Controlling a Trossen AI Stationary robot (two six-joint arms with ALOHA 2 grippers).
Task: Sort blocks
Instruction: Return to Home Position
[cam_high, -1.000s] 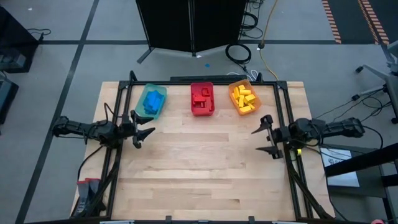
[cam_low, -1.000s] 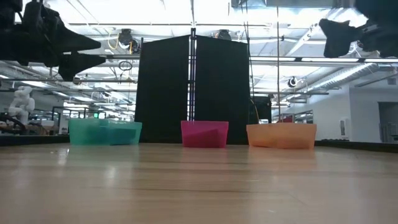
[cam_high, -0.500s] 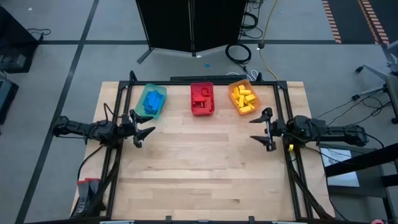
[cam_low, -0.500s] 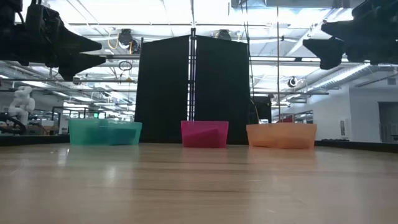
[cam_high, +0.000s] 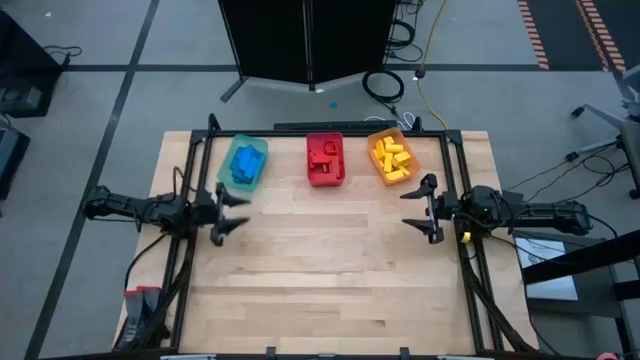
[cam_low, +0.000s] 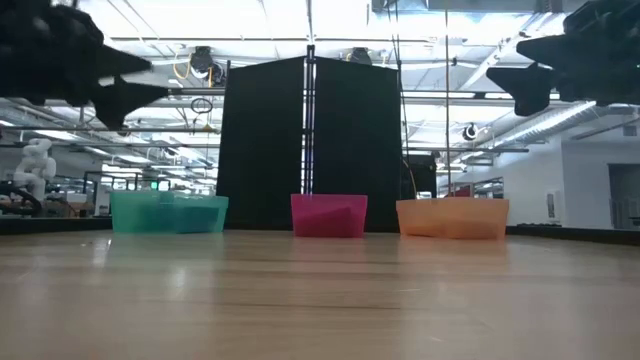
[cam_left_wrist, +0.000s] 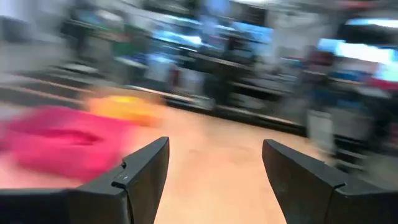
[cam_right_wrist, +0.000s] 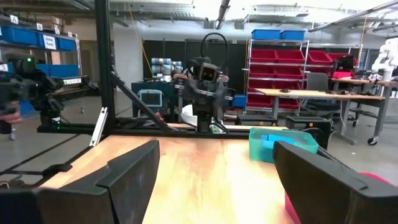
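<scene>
Jaws of left gripper (cam_high: 230, 213) spread wide, nothing held; it hangs above the table's left edge. Jaws of right gripper (cam_high: 410, 207) equally wide, empty, above the right edge. Along the far side of the light wooden table (cam_high: 330, 270), left to right:
- small blue blocks (cam_high: 244, 162) in teal plastic bin (cam_low: 165, 213)
- red blocks (cam_high: 322, 155) in red plastic bin (cam_low: 328, 216)
- yellow blocks (cam_high: 391, 157) in orange plastic bin (cam_low: 452, 218)
</scene>
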